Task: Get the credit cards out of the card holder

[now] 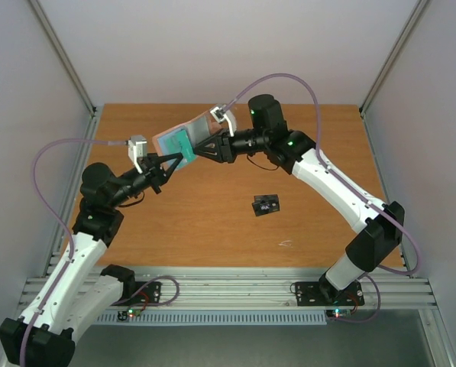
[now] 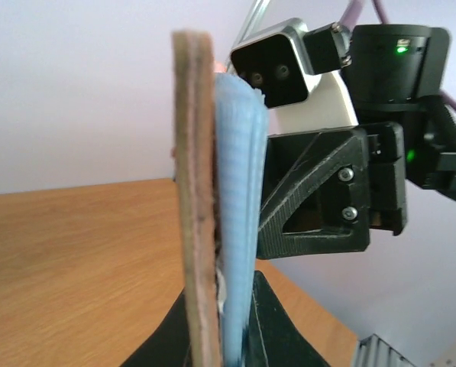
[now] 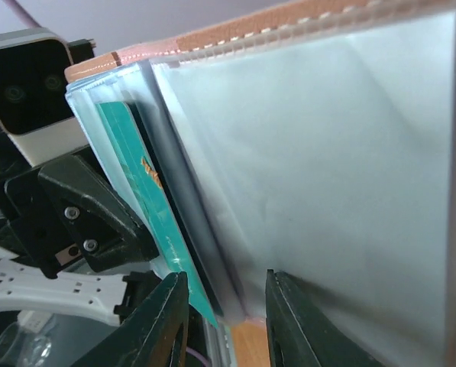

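Green card [image 3: 157, 233] in card holder [image 3: 319, 160] pocket, black card [image 1: 266, 205] on table [image 1: 205, 229]

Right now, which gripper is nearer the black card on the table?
Right. The right gripper is farther back and left of the black card, at the wallet; the left gripper, farther left.

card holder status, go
left gripper shut on card holder, held aloft. right gripper open, jaws astride green card. black card on table. nothing in the way.
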Controlling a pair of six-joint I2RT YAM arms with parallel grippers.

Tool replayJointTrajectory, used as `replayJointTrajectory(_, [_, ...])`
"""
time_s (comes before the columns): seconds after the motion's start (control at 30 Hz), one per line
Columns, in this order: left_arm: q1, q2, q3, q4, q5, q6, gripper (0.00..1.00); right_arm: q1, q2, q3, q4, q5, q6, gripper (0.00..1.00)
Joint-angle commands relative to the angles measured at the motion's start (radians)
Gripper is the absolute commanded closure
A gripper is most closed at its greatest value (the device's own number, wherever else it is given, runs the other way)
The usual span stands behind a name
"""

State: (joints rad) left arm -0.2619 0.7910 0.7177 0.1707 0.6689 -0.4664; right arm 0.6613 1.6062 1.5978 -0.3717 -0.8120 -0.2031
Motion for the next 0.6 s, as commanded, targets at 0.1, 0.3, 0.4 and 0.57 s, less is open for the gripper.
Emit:
replayJointTrajectory(0.1, [-0.001, -0.003, 0.001, 0.156, 0.138, -0.063, 1.00, -0.006, 0.000, 0.043, 0.011, -0.191, -0.019, 0.73])
replayJointTrajectory(0.3, [-0.001, 0.000, 0.000, 0.155, 0.152, -0.060, 1.00, 0.015, 0.034, 0.086, 0.033, -0.259, -0.016, 0.83])
replayJointTrajectory(0.4, [-0.001, -0.001, -0.003, 0.153, 0.161, -0.055, 1.00, 0.016, 0.039, 0.093, 0.035, -0.248, -0.010, 0.86])
replayJointTrajectory(0.57, [0.000, 0.001, -0.004, 0.163, 0.193, -0.055, 1.00, 0.019, 0.047, 0.124, -0.022, -0.239, -0.041, 0.82])
